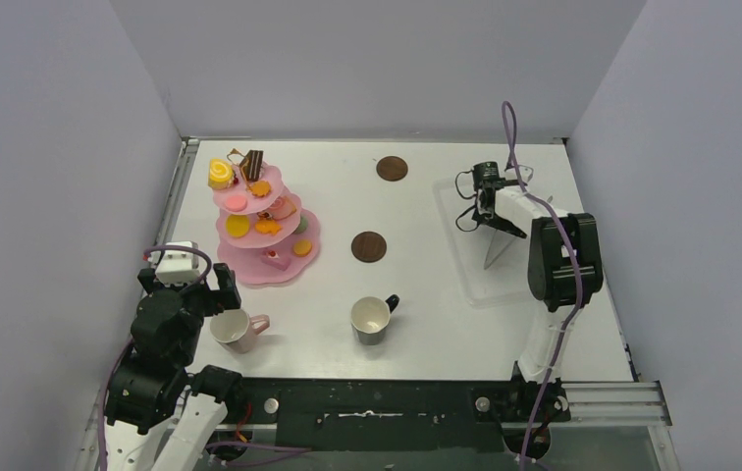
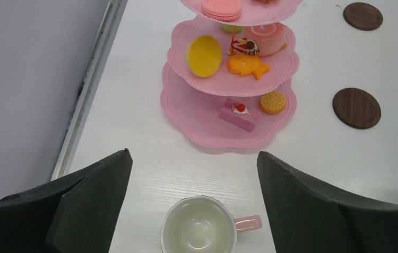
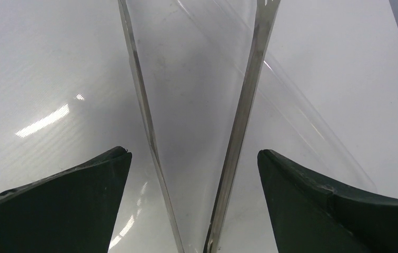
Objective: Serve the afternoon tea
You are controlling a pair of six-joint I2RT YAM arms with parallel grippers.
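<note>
left gripper hangs spread wide over the pink mug, holding nothing. the mug stands upright near the stand, its handle toward the black mug. likely step: carry it to a coaster. best to drop straight down, pinch the wall clear of the handle and keep it level. right gripper is released too, the tongs passing untouched between its fingers over the tray. only the top view shows both mugs and both arms; only the right wrist view shows the tongs ungripped.
</note>
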